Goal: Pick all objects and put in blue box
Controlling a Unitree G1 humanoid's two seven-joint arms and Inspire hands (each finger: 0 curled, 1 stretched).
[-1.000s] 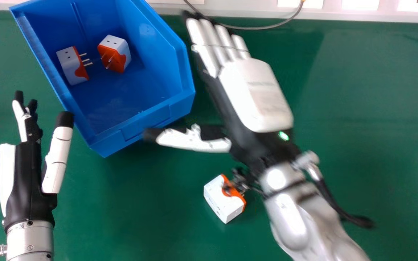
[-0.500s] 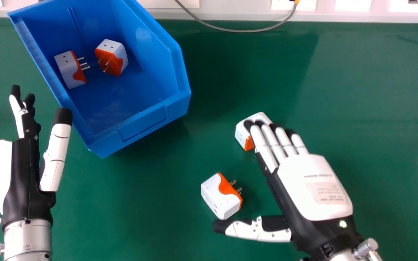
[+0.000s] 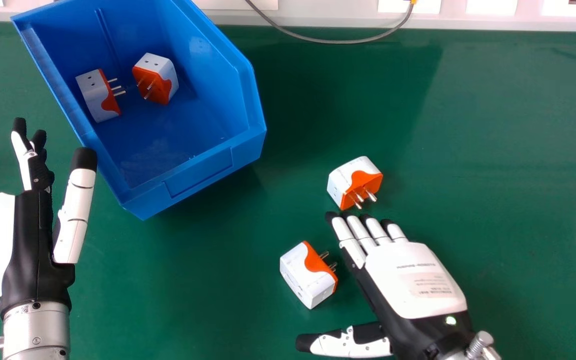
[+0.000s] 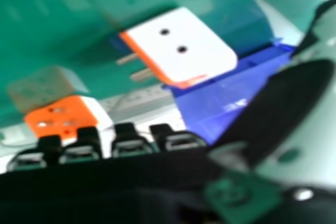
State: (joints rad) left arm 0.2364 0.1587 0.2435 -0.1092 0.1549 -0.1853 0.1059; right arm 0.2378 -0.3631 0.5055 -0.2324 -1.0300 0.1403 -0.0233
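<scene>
At left, near: the left hand [image 3: 33, 245], open, with straight fingers and thumb upright, just beside the wall of the box [image 3: 195, 172]. In this blue box, toward its far side, two plugs, apart from each other. First one, left plug [image 3: 93, 95]: white body, two small holes, orange face on the right side, metal prongs directed to the right. Second one, right plug [image 3: 159, 77]: white top with holes, wavy orange face turned to near and left, prongs also out from it.

Right of the box, on the green table [image 3: 208, 280], two plugs more. Near plug [image 3: 303, 280]: a white block with rounded orange band, prongs to the right and far; in the right hand view, on it, a white face with two round dark holes. Far plug [image 3: 345, 175]: white on top and left, orange on the face to near, prongs out of this orange.

At right, near: the right hand [image 3: 413, 280], open and without load, back upward, straight fingertips just short of the far plug, thumb stretched to left, apart from the near plug.
</scene>
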